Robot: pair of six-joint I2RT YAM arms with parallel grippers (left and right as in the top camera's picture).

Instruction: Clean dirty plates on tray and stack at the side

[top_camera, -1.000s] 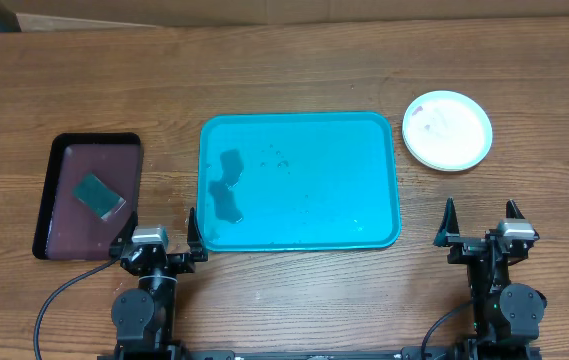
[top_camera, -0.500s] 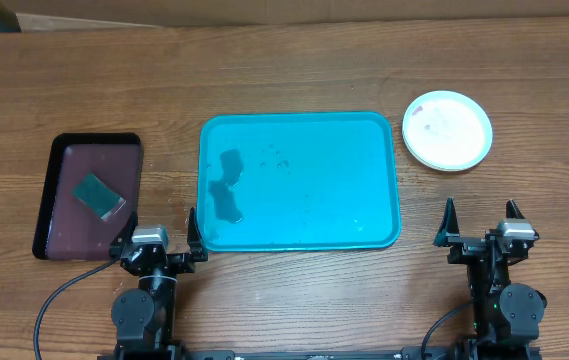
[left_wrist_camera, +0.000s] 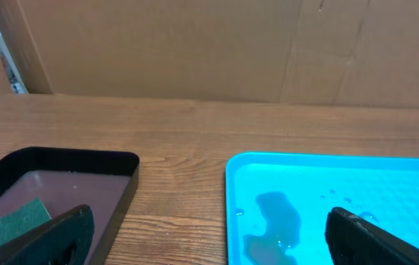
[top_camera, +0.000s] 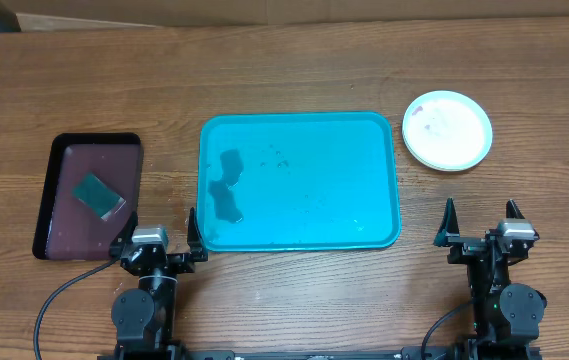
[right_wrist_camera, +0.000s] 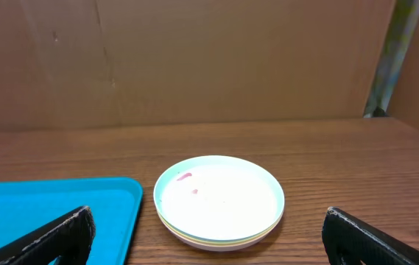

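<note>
The plates (top_camera: 447,130) lie in one stack on the bare table, to the right of the turquoise tray (top_camera: 299,225). In the right wrist view the plates (right_wrist_camera: 220,199) show a pale mint-white top, a yellow-green rim lower in the stack and small red smears near the top plate's far left edge. The tray holds no plates, only dark wet patches (top_camera: 227,185) on its left part. My left gripper (top_camera: 159,230) is open at the tray's near left corner. My right gripper (top_camera: 481,222) is open, well short of the plates. Neither holds anything.
A dark maroon tray (top_camera: 56,175) with a black rim lies at the left, with a green sponge (top_camera: 98,195) in it. The sponge (left_wrist_camera: 14,221) also shows in the left wrist view. Brown cardboard walls stand behind the table.
</note>
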